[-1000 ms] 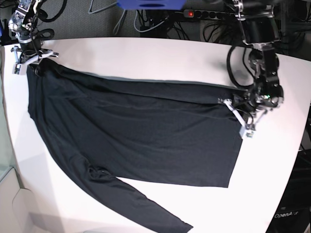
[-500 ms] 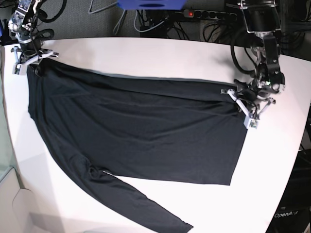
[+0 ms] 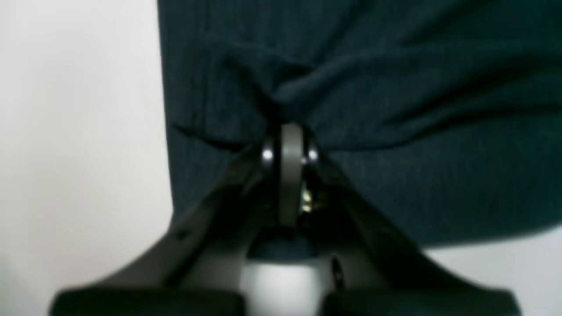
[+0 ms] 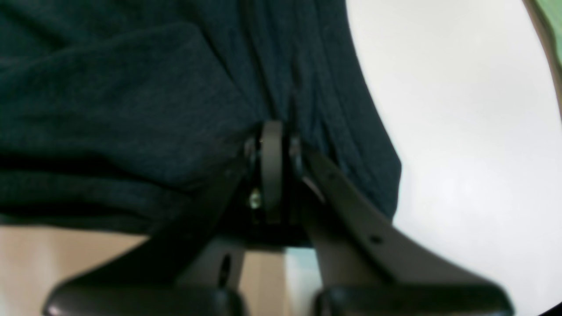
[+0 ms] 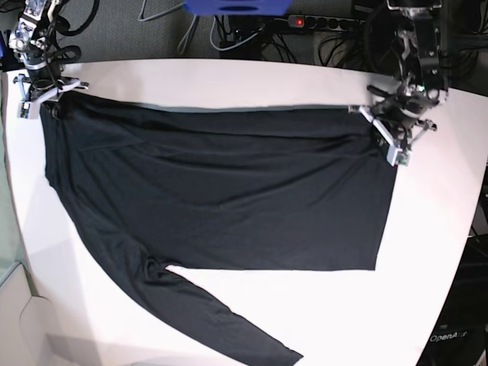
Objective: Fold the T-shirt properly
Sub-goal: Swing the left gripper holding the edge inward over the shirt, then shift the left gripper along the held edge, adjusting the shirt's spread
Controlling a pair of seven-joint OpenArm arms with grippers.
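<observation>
T-shirt (image 5: 221, 191) now farther back, tauter.

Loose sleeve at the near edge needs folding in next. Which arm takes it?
Neither is free: left gripper and right gripper are both shut on the T-shirt. The sleeve trails from the right arm's side, so probably right, once it lets go.
</observation>
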